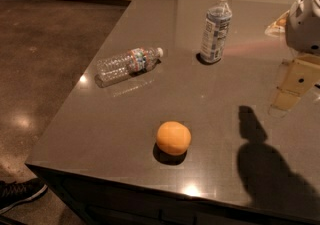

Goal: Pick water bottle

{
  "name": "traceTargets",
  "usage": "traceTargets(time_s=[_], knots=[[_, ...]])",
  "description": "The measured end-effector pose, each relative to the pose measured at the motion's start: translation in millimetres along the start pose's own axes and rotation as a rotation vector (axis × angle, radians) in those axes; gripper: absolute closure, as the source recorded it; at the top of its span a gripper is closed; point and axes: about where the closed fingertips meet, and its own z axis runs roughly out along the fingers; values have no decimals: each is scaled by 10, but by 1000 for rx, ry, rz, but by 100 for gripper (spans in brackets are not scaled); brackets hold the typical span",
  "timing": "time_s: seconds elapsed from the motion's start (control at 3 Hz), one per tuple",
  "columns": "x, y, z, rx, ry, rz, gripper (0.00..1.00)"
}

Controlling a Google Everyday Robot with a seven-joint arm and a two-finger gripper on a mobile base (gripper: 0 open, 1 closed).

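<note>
Progress looks minimal: the water bottle (127, 65) lies on its side on the countertop (100, 129), untouched, beyond and left of the orange (173, 138). The gripper (295, 83) hangs well to the right of the orange, apparently holding nothing, and it stands fully open. Reaching across, grasping and lifting are all left to do.

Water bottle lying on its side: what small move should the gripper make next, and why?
Probably carry the gripper left toward the water bottle. The gripper hangs over the right side of the table, far from it, and the upright bottle and orange flank the path.
</note>
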Motion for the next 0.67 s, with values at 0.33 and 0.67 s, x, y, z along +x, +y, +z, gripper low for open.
traceTargets(time_s=[0.33,0.67], knots=[[0,0,0,0,0,0,0],[-131,-11,40,-73,-36,-83,0]])
